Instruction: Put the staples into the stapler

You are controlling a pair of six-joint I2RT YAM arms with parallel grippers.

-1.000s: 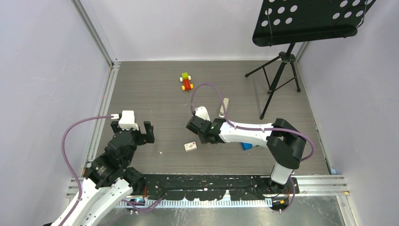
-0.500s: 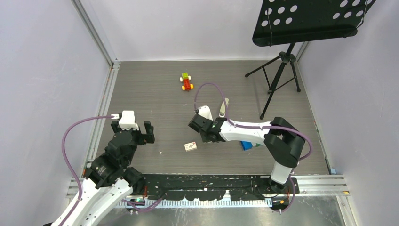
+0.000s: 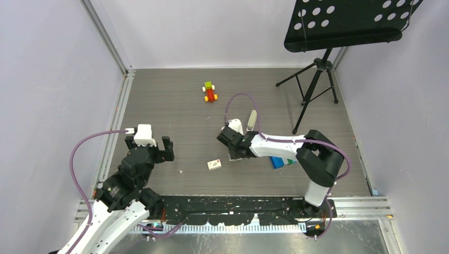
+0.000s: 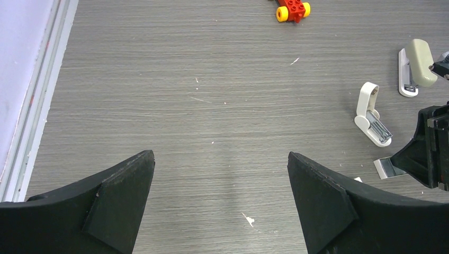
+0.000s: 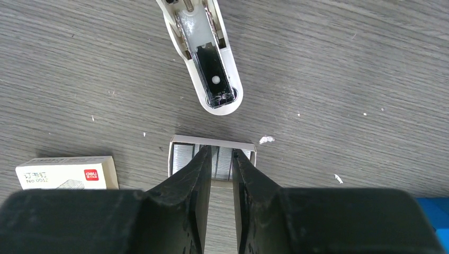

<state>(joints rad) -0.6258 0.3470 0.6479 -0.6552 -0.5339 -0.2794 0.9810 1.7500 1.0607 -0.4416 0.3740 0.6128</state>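
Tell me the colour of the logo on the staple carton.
Red, on the white carton; clearest in the right wrist view.

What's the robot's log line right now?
left gripper: open, empty | right gripper: narrow around the staples, grip unclear | stapler: untouched

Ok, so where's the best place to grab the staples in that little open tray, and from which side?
Likely a single strip of the staples, pinched across its narrow width, coming straight down from above. The strips lie flat, side by side in the open-topped tray, whose walls block a sideways approach. The right gripper lines up with them.
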